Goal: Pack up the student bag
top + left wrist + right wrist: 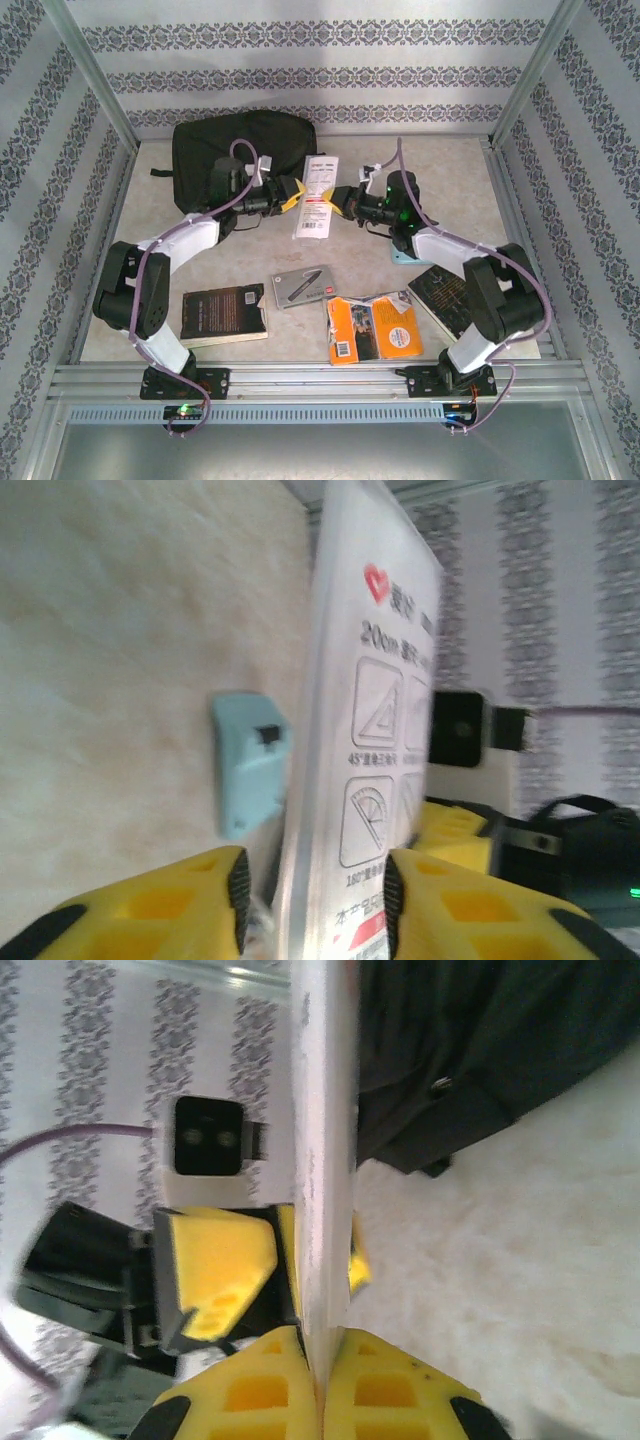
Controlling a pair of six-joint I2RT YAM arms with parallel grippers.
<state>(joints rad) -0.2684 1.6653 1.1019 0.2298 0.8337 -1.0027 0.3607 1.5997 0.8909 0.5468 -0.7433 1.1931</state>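
- While both arms reach forward from their bases and fold inward at the elbow, the left tool [295, 197] and right tool [345, 200] meet tip to tip over the middle of the tabletop [455, 170].
- Right tool: jaws pinched tight on one long edge of a white packet [315, 195], with no gap at the pads.
- Left tool: jaws stand apart and straddle the opposite edge of the packet. One finger lies against the printed face and a gap shows at the other finger.
- The student bag [245, 148] lies beyond the left tool and to its outer side, against the back wall. From the right tool it sits just past the packet.
- A light-blue block [248, 765] rests on the tabletop below the right arm, apart from the packet.
- Open room: there is bare tabletop beyond the right tool and to its outer side, up to the frame rail.
- Behind both tools, toward the bases, lie a dark book [225, 315], a grey case [303, 287] and an orange book [372, 327], well apart from the packet.
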